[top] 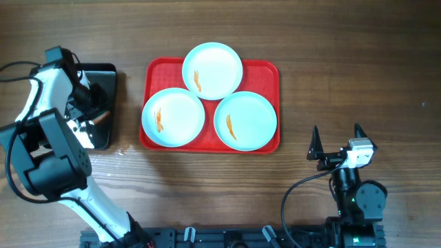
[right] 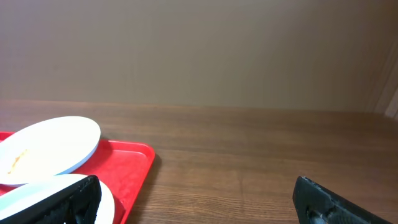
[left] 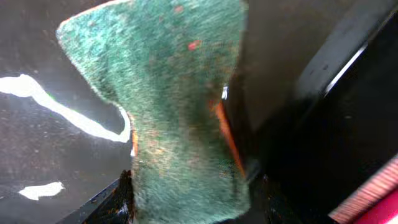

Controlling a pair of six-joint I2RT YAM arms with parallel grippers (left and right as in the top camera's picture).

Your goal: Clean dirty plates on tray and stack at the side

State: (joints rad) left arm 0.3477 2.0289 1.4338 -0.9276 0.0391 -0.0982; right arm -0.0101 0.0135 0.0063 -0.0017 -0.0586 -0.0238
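Observation:
Three pale plates lie on the red tray (top: 265, 69): one at the back (top: 212, 69), one front left (top: 173, 117), one front right (top: 246, 120). Each carries an orange smear. My left gripper (top: 93, 114) is down over the black tray, far left of the plates. In the left wrist view a green scouring sponge (left: 161, 93) with orange stains fills the space between the jaws, and the left gripper (left: 196, 199) is closing on it. My right gripper (top: 337, 141) rests wide open near the front right, holding nothing. The right wrist view shows it (right: 196, 199) facing two plates (right: 50, 149) on the tray (right: 134, 162).
A glossy black tray (top: 103, 72) sits at the far left, with white reflections on its wet surface (left: 56, 109). A few water drops lie on the wood between the two trays (top: 124, 148). Bare wooden table stretches right of the red tray (top: 344, 69).

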